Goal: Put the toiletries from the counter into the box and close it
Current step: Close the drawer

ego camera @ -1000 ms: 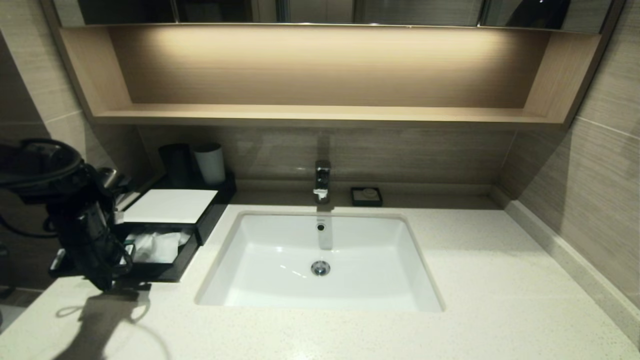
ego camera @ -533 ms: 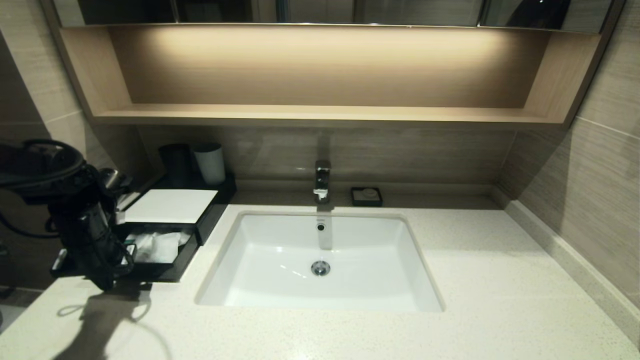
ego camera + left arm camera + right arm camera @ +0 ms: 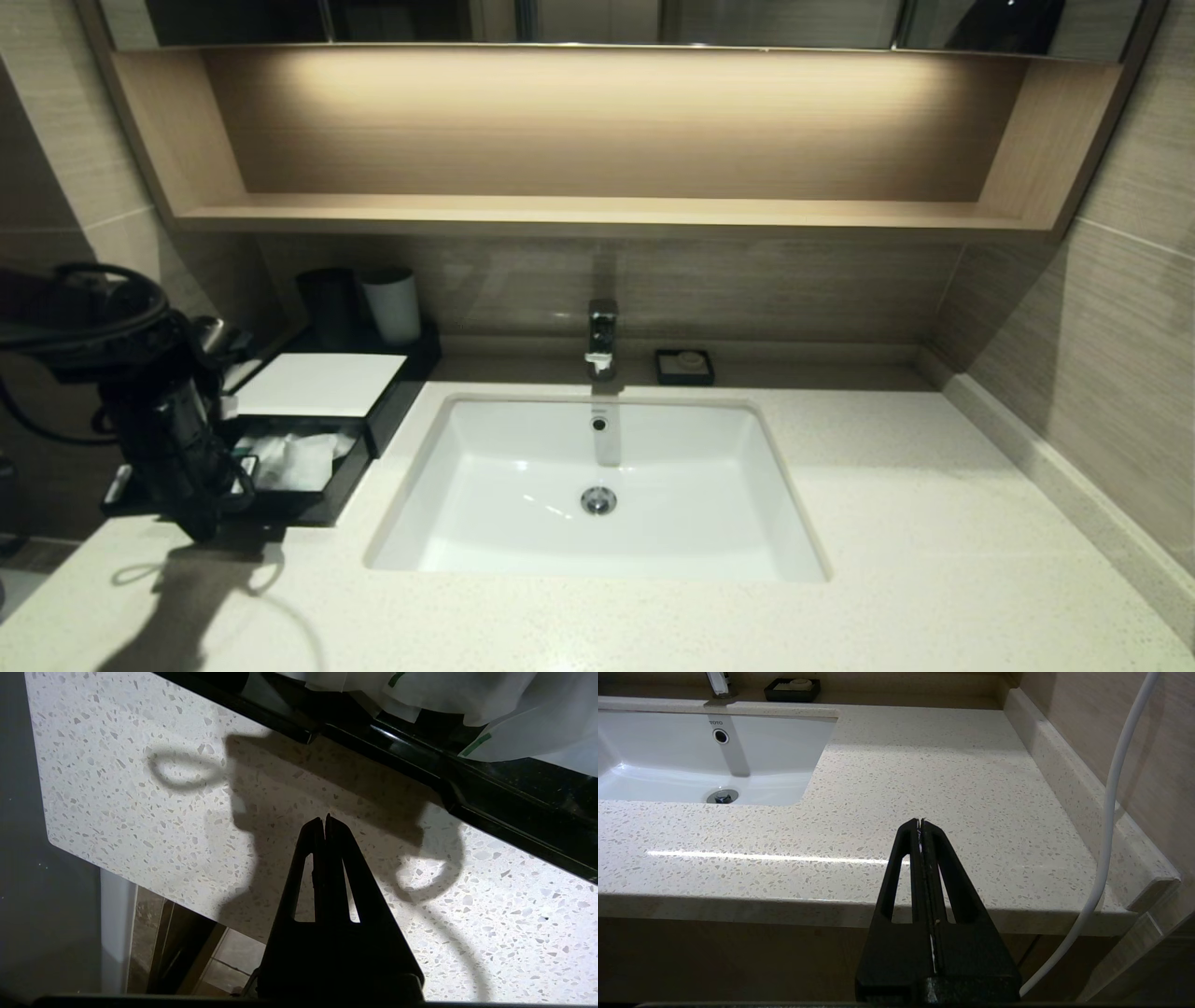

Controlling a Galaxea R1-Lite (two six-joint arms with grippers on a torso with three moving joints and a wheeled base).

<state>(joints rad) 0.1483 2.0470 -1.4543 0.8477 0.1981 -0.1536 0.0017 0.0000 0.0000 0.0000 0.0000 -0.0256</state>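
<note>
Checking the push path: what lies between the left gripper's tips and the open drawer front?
Only bare counter in shadow separates the shut left gripper from the drawer front, per the left wrist view.

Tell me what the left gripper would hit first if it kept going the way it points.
Probably the bare counter just short of the drawer front; the left gripper, fingers shut, points down at it, though depth is unclear.

Matte black left gripper and right gripper, tapered triangular fingers with slot cutouts, black looping cable.
</note>
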